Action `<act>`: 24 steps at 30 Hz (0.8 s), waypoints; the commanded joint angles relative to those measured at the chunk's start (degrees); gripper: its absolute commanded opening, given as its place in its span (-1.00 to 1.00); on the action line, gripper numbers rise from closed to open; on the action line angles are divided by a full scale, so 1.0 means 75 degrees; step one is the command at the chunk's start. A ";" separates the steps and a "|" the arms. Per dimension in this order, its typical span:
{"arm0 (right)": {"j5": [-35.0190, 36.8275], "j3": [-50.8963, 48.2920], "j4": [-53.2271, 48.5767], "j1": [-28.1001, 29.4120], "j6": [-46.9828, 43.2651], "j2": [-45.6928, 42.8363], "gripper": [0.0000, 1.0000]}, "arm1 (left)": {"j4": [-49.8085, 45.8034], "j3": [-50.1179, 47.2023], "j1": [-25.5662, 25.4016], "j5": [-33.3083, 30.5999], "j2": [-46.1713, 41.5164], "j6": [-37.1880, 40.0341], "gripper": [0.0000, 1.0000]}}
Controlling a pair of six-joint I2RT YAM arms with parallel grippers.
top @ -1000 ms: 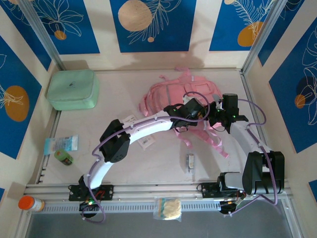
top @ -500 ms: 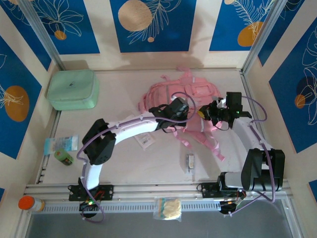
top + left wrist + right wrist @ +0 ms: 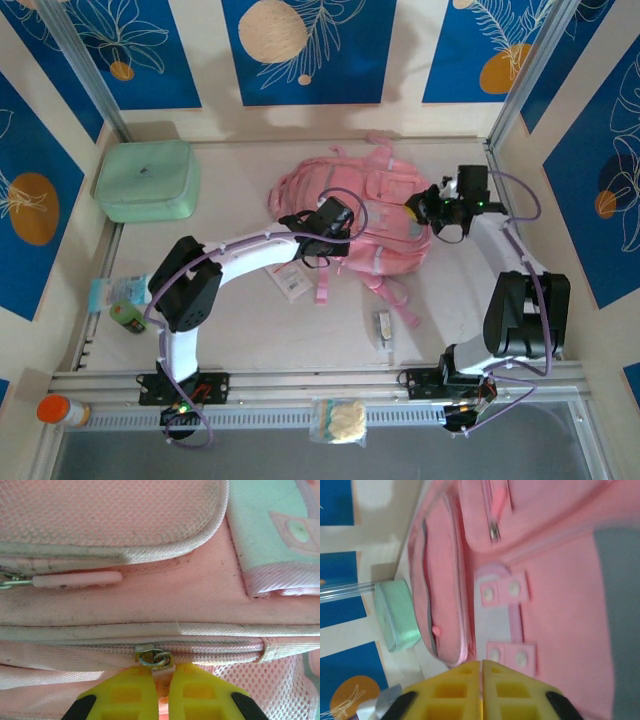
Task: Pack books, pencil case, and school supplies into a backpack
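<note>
On the backpack [image 3: 385,200], left gripper [image 3: 161,672] pinches a zip pull [image 3: 154,657]; right gripper [image 3: 481,665] closed

A pale pink backpack [image 3: 385,235] is lying flat on a light worktop [image 3: 250,330], with its straps trailing toward the near edge. The left pincer [image 3: 345,222] is resting on the backpack's left half, its white arm curving in from the near left. The right pincer [image 3: 413,211] is touching the backpack's right side. A white packet is lying just beside the backpack's near-left corner, partly hidden under the left arm. A tiny pale oblong item [image 3: 383,328] is sitting near the strap ends. A mint-green case [image 3: 147,180] is sitting well apart to the backpack's left.
</note>
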 commanded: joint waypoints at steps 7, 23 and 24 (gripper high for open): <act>0.1369 -0.1706 0.0839 0.1789 0.2766 -0.0996 0.17 | 0.0403 0.0387 -0.0034 0.0467 -0.0129 0.0104 -1.00; 0.3722 -0.0278 -0.0365 0.2427 0.1320 0.0333 -0.90 | -0.0559 0.0641 -0.0151 -0.0122 -0.0172 0.0389 -1.00; 0.3939 -0.0228 -0.0693 0.2313 0.0985 0.0224 -1.00 | -0.0745 0.0595 -0.0151 -0.0368 -0.0253 0.0487 -1.00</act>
